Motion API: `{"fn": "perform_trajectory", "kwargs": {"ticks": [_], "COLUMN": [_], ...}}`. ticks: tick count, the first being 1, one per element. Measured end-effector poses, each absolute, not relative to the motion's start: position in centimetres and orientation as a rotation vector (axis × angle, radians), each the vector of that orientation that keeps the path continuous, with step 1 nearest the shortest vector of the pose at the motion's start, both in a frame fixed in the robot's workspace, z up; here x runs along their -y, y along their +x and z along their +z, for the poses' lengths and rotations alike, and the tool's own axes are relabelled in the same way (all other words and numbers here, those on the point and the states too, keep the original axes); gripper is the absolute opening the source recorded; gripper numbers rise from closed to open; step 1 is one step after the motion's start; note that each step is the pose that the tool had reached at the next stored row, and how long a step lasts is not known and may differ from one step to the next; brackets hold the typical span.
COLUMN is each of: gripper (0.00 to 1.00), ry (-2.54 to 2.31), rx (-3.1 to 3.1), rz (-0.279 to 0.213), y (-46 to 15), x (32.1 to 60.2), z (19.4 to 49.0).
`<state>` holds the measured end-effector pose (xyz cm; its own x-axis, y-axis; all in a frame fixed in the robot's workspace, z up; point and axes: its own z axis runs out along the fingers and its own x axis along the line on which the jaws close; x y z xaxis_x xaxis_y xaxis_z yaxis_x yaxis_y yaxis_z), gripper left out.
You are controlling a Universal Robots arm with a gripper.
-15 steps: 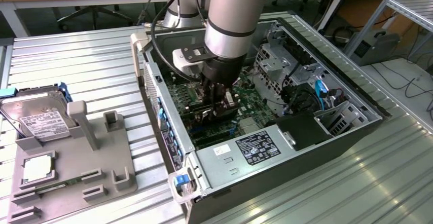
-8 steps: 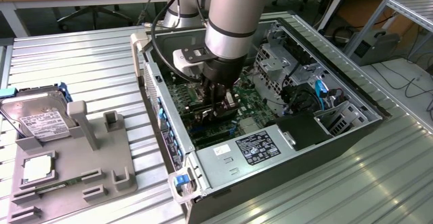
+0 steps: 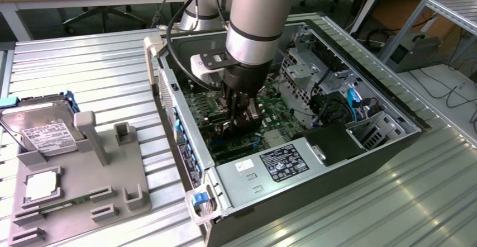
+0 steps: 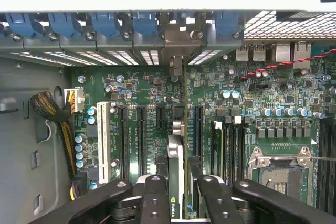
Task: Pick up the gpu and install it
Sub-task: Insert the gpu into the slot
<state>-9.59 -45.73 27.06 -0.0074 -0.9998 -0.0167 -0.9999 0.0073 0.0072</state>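
Exterior view: gripper (image 3: 242, 121) lowered deep inside open computer case (image 3: 387, 104), over the motherboard. Wrist view: fingers (image 4: 155, 192) clamped on upright graphics card (image 4: 178, 182), edge-on above an expansion slot (image 4: 185, 129). Likely light, stiff, fragile; best held by its edges.

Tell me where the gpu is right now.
The gpu stands on edge between the gripper's fingers, down inside the open computer case over the green motherboard, its bracket end toward the row of blue slot clips.
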Motion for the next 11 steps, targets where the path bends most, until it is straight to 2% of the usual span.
{"fn": "perform_trajectory", "kwargs": {"ticks": [11], "gripper": [0.26], "ry": [-2.208], "rx": [-2.225], "rz": [0.027], "y": [-9.59], "x": [45.73], "z": [26.84]}}
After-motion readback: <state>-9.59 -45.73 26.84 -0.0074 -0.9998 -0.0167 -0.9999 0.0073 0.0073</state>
